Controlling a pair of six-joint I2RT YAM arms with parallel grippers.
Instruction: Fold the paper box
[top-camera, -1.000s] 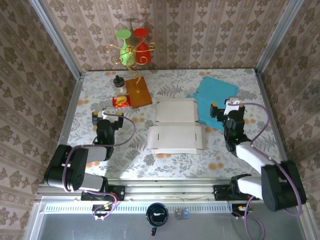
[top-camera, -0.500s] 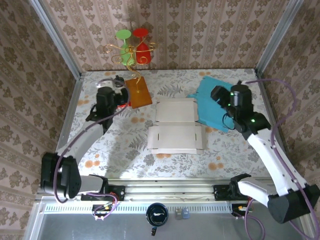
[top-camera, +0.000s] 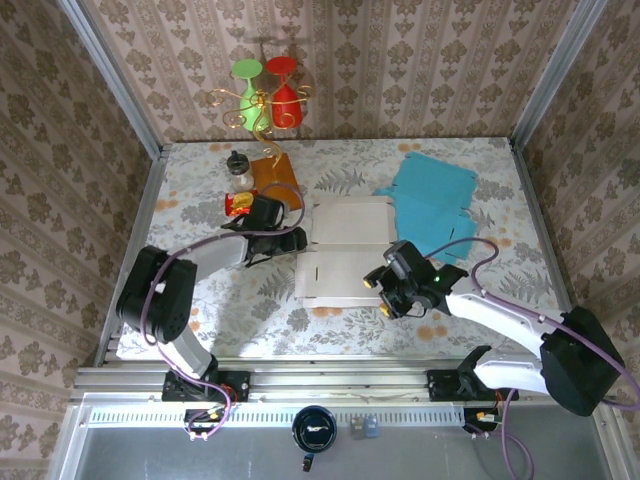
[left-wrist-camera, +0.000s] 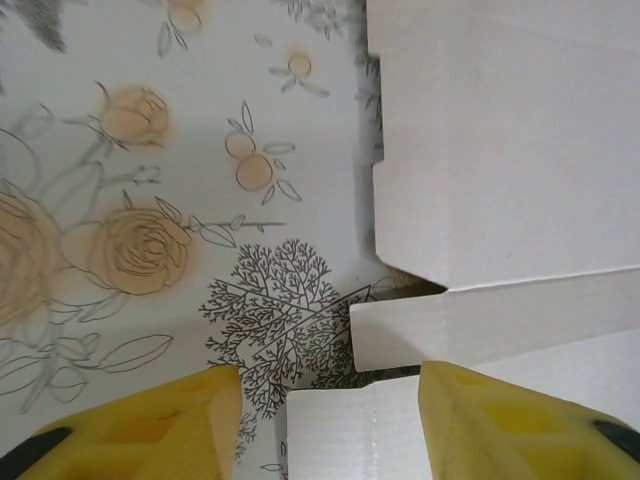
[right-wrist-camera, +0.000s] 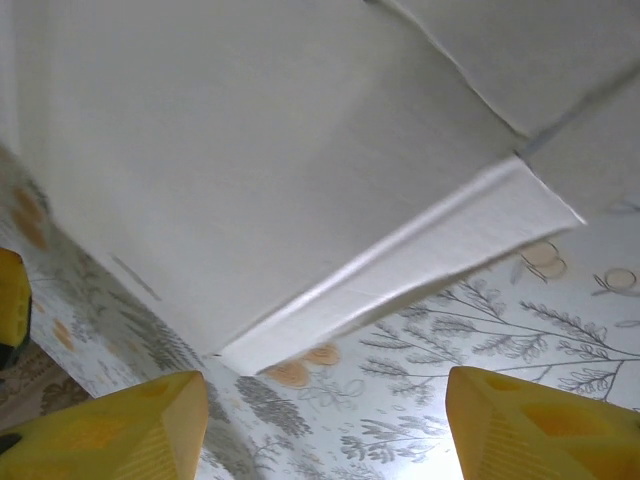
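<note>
Seen from above, a flat white paper box (top-camera: 350, 250) lay unfolded at the centre of the bench (top-camera: 200, 300); the left pincer (top-camera: 293, 240) sat at the box's 9 o'clock edge and the right pincer (top-camera: 378, 296) at its 5 o'clock corner.

In the left wrist view, the yellow fingers (left-wrist-camera: 150, 425) stood apart with the edge of a narrow side flap (left-wrist-camera: 480, 325) lying between them; nothing was clamped. In the right wrist view, that pincer's fingers (right-wrist-camera: 540, 425) also stood apart, just short of a long flap (right-wrist-camera: 400, 270) that looked slightly lifted off the bench; they held nothing.

The step in hand seemed to be taking hold of the flaps; to do it well, each pincer would likely need to slide one finger under the thin card without pushing the whole sheet away; closing gently near a crease and lifting both sides evenly should stop the box from skidding or tearing.

The bench wore a pale floral cloth; a blue sheet (top-camera: 430, 195) lay at 2 o'clock from the box; a brown board (top-camera: 277, 180), a small bottle (top-camera: 238, 165) and a red and yellow packet (top-camera: 242, 205) sat at 10 o'clock; a gold stand with a green and a red glass (top-camera: 265, 95) stood at 11 o'clock; patterned wallpaper (top-camera: 420, 70) enclosed three sides.
</note>
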